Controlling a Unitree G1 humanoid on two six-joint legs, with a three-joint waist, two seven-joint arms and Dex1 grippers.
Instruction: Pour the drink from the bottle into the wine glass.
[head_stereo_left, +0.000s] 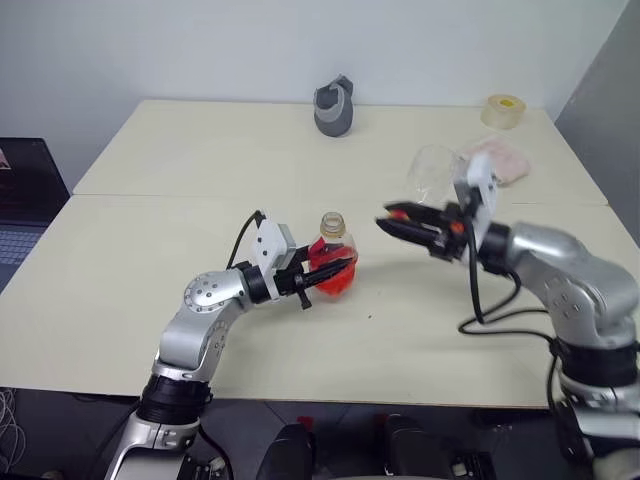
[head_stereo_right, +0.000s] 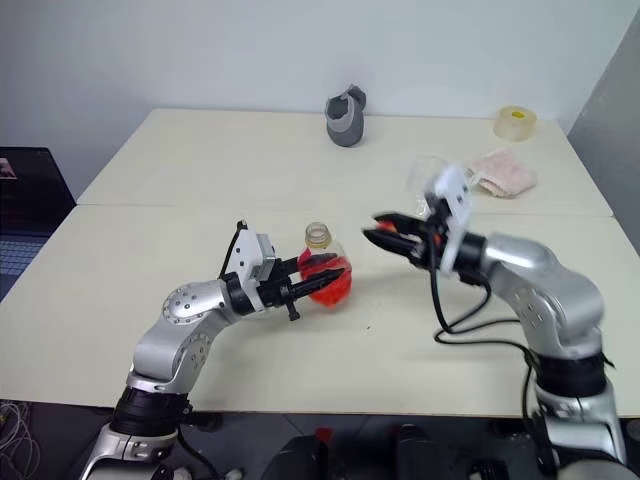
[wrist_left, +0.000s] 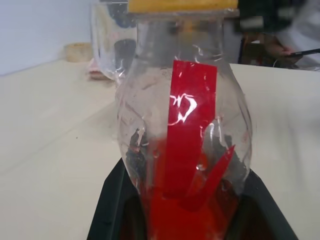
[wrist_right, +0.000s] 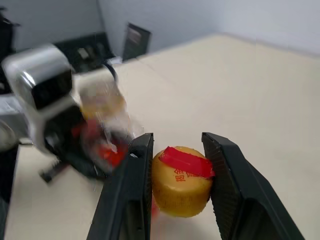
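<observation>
The bottle is clamped between left gripper jaws; the cap, removed, is pinched in right gripper; pouring remains.

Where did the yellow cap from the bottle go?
The cap is pinched between the right gripper's fingers, held above the table right of the open bottle and in front of the wine glass.
</observation>
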